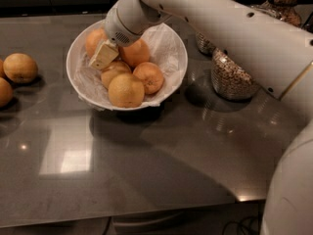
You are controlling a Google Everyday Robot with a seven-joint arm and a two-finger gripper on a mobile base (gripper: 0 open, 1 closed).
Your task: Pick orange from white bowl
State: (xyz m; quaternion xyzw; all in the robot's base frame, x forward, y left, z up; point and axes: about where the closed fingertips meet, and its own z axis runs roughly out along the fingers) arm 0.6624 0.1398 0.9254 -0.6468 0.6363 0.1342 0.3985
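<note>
The white bowl (168,48), lined with crinkled white plastic, stands at the back middle of the dark counter and holds several fruits. The orange (126,90), large and yellowish, lies at the bowl's front. A smaller, deeper-orange fruit (149,77) lies to its right, and others lie behind (135,54) and at the back left (94,41). My gripper (103,56), cream-coloured at its tip, reaches down from the upper right into the bowl's left side. It sits between the back-left fruit and a middle fruit (113,71), behind and left of the orange.
Three paler loose fruits (19,67) (4,92) lie on the counter at the far left. Glass jars of grain (233,77) (205,43) stand right of the bowl. My white arm (234,28) spans the upper right. The counter's front edge runs along the bottom.
</note>
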